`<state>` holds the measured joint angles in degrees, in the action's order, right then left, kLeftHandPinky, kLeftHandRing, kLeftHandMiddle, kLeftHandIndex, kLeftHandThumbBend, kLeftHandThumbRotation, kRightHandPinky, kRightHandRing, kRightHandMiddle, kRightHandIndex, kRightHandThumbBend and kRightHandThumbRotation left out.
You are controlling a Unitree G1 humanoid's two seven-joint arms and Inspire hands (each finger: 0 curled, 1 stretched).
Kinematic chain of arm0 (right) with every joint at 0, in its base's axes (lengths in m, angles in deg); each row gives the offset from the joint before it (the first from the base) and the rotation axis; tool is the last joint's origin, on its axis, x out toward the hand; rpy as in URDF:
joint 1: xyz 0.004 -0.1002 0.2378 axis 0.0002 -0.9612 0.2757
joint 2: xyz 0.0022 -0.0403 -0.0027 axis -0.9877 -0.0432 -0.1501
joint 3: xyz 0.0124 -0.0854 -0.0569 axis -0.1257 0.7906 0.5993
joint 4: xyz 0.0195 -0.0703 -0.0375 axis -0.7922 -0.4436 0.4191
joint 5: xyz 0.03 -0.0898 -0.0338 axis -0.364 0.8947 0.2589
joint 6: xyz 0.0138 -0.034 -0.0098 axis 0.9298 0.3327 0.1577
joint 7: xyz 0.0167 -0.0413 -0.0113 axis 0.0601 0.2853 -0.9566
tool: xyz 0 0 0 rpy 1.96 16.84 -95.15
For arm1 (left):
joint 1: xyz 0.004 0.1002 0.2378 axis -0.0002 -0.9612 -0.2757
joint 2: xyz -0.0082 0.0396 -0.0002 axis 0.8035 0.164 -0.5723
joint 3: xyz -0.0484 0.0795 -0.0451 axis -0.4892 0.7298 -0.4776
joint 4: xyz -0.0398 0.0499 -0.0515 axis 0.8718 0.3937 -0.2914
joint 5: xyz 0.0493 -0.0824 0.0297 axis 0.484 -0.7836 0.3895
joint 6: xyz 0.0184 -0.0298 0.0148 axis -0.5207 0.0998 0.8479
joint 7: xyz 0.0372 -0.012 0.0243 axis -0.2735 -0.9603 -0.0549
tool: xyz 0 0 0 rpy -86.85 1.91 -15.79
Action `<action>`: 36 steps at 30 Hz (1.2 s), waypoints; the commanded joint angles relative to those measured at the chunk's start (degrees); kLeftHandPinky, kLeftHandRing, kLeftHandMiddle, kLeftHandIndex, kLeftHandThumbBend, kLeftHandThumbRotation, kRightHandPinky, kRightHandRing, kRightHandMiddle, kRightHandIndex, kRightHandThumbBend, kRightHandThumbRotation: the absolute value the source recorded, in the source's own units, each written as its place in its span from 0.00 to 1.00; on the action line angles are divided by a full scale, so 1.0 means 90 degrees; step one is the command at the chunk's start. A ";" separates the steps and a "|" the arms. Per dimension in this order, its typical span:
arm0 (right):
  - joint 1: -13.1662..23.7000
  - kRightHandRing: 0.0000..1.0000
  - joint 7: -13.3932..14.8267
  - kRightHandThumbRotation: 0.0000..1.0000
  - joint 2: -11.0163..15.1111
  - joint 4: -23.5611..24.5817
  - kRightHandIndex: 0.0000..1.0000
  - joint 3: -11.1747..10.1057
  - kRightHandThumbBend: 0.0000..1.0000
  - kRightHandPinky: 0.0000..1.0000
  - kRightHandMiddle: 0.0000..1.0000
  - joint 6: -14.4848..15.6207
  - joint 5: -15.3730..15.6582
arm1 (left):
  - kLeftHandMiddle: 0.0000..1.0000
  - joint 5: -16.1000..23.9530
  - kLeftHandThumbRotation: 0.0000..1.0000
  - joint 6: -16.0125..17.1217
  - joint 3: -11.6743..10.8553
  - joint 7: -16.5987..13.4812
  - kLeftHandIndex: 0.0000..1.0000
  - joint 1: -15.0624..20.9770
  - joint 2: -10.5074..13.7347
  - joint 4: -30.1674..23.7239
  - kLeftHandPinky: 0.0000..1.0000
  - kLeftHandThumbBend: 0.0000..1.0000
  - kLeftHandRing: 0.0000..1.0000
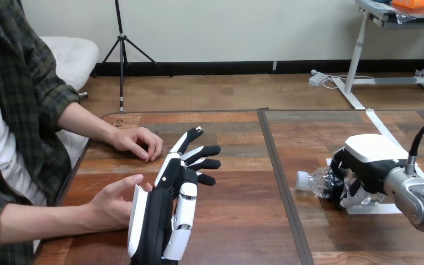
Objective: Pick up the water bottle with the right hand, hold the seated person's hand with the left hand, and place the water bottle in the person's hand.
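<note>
Two robot hands were over the wooden table (237, 226), well apart, one on each side of the dark seam (283, 182) that ran across it.

On the right side of the table, the right hand (367, 163) came in from the view's right edge with its fingers curled around the water bottle (317, 181), gripping its body. The bottle lay on its side on the wooden table, over white tape marks. Its long axis ran roughly left to right across the view, and its white cap (302, 180) pointed toward the seam and the person. The cap end and shoulder stuck out past the hand, and the rest was covered by the fingers. The bottle was clear plastic, and with so much of it hidden I could not tell whether it held any water.

The left hand (167, 201) stood on edge left of the seam, with its fingers (205, 150) straight, spread and pointing away from the robot, holding nothing. The person's nearer hand (110, 205) lay open just beside the white shell on that hand's left side, thumb up along it. No robot finger was wrapped around it. The person's farther hand (138, 142) rested on the table beyond, with its fingers loosely curled, apart from the robot's fingertips.
</note>
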<state>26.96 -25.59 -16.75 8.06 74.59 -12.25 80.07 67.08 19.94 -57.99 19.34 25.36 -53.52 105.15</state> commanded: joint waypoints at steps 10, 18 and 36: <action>0.0518 0.65 -0.0018 0.00 -0.0124 -0.0065 0.65 -0.0007 0.79 0.58 0.69 -0.0178 -0.0096 | 0.75 0.0005 1.00 0.0118 0.0051 -0.0035 0.88 0.0203 -0.0170 -0.0047 0.56 0.04 0.68; 0.0486 0.63 0.0045 0.00 -0.0174 -0.0109 0.64 -0.0039 0.79 0.56 0.68 -0.0217 -0.0161 | 0.74 -0.0010 1.00 0.0138 0.0061 -0.0031 0.87 0.0197 -0.0169 -0.0037 0.56 0.04 0.68; 0.0398 0.57 0.0209 0.00 -0.0275 -0.0171 0.58 -0.0144 0.80 0.49 0.62 -0.0350 -0.0447 | 0.73 0.0034 1.00 0.0062 0.0073 -0.0059 0.87 0.0073 -0.0182 -0.0157 0.55 0.04 0.67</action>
<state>27.20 -24.98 -17.14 7.07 74.52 -14.57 77.68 67.18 19.94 -57.83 19.14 25.09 -53.53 105.15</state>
